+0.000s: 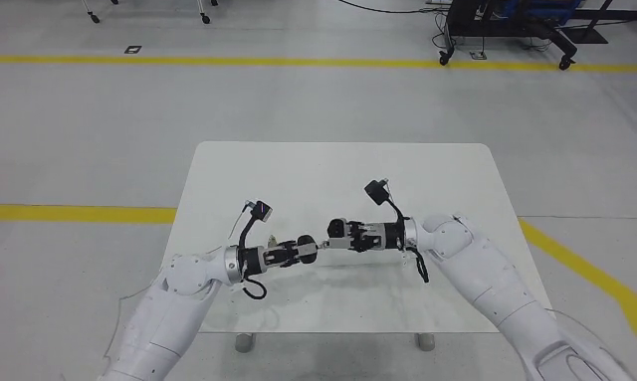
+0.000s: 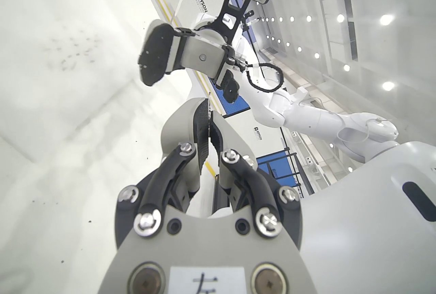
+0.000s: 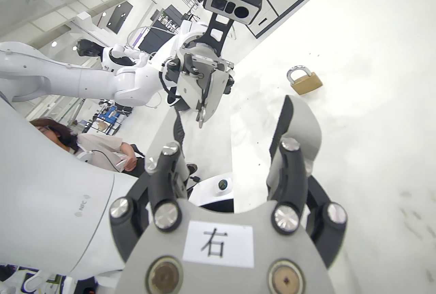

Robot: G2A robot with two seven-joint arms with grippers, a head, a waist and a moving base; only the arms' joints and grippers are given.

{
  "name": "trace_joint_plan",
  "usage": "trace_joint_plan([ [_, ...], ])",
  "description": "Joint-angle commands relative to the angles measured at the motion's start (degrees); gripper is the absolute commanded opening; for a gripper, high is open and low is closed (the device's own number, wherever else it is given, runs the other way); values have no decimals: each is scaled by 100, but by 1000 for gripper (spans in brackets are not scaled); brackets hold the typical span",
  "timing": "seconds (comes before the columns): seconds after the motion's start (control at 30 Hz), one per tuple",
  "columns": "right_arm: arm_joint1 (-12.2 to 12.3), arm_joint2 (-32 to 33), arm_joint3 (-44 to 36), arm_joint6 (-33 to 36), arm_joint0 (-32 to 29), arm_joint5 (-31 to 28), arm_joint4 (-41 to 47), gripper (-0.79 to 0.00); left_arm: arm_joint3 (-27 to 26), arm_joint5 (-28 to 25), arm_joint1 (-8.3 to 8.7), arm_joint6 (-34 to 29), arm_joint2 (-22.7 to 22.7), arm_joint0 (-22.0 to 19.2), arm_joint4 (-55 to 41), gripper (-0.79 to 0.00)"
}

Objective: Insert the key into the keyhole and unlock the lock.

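left claw (image 2: pixel 207 116) pinched shut on key (image 3: pixel 201 116), tip sticking out toward right claw | right claw (image 3: pixel 233 113) wide open, holding nothing | lock (image 3: pixel 305 80) flat on worktop (image 3: pixel 357 138), near left claw, touching neither

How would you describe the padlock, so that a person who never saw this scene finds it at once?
Start from the white table; on its bare surface, near the shut left gripper, lies a small padlock. It is the only brass-coloured thing there, with a silvery shackle, while the key is held off the table in the left gripper.
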Motion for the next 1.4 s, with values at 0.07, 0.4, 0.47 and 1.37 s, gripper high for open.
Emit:
trace_joint_plan([
  [0.07,79,-163,-87,88,30,88,263,-483,-54,42,10,197,46,8,296,-785],
  [0.4,273,-535,-152,389,173,388,684,-483,-116,-40,34,357,116,27,400,-785],
  [0.47,295,-601,-136,390,205,390,715,-505,-118,-72,41,349,127,28,395,-785],
  [1.37,390,-1192,107,83,513,83,1187,-785,-147,-19,116,547,243,-19,453,0],
])
